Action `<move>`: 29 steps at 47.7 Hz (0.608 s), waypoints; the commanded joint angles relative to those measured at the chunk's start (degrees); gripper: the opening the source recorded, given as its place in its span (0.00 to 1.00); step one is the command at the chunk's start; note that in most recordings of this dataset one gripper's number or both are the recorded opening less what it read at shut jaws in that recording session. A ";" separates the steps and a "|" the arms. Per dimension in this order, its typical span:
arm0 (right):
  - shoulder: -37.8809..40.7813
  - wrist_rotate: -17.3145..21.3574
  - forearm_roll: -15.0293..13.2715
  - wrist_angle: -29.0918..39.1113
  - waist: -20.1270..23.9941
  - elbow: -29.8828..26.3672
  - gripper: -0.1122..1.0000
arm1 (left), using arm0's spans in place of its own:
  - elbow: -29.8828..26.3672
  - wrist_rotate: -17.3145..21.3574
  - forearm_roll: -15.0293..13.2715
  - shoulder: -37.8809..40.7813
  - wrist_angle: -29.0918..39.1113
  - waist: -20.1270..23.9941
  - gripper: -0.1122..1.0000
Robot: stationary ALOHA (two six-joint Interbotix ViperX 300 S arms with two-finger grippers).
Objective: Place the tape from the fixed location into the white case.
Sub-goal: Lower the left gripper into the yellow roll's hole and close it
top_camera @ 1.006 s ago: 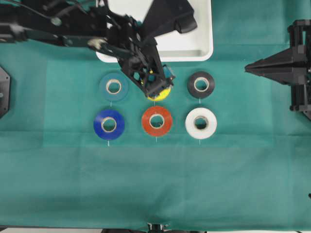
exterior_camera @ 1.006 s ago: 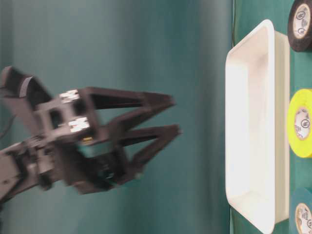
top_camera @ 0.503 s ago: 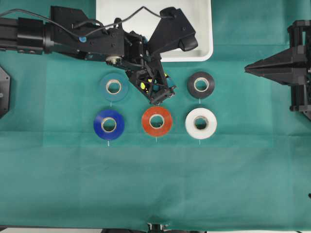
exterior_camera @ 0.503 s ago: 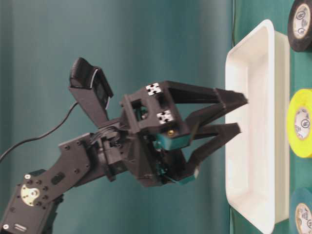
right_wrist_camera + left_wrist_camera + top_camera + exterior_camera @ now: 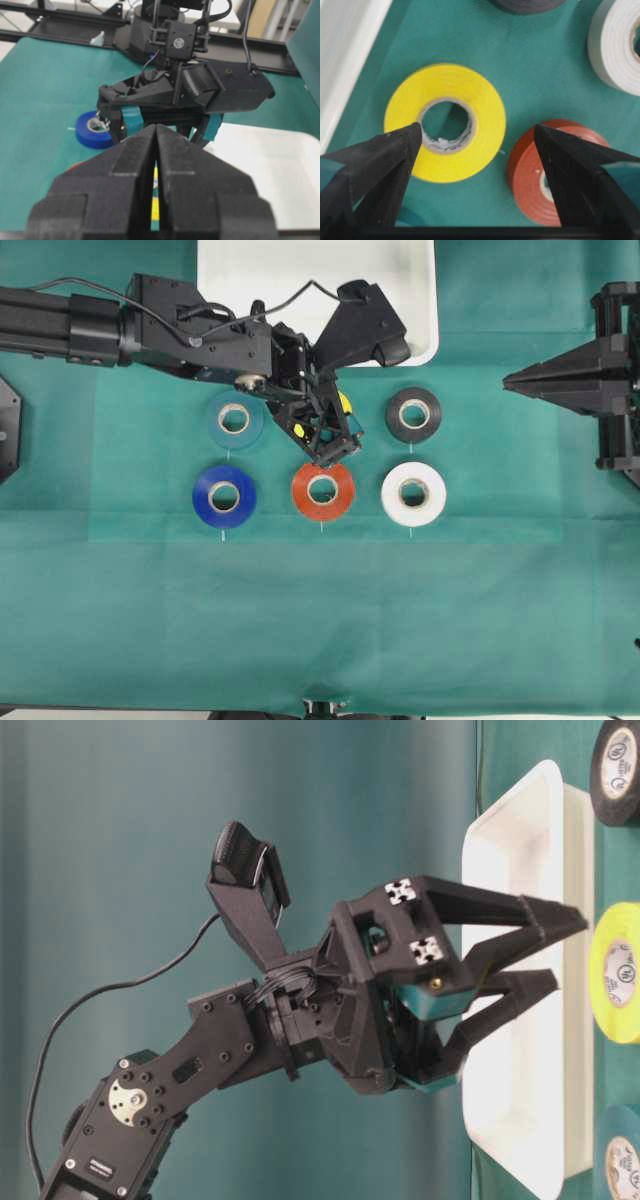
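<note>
Two grippers are seen: the left gripper (image 5: 475,145) is spread wide above the tape (image 5: 445,122), which lies flat between its fingertips, beside the white case (image 5: 420,340); the right gripper (image 5: 156,131) is pressed closed, well apart.

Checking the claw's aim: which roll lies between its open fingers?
The yellow roll, top-middle; the left claw straddles it, unlike the orange-red roll beside.

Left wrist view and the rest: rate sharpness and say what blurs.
Left wrist view: yellow tape sharp, near fingertips soft. Table-level view: turned sideways, left gripper crisp. Right wrist view: shut right gripper fills the foreground, slightly soft. Overhead view: even light, white case bright.
</note>
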 commanded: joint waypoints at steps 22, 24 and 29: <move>0.35 0.00 0.09 0.18 0.09 -1.67 0.10 | -0.09 -2.72 -0.18 2.81 -1.23 -1.23 0.98; 0.44 0.00 0.00 0.18 0.09 -1.58 0.10 | -0.18 -2.81 -0.18 3.43 -1.23 -1.14 0.98; 0.70 0.00 0.09 0.18 0.18 -1.49 0.10 | -0.44 -2.81 -0.18 4.66 -1.23 -0.97 0.98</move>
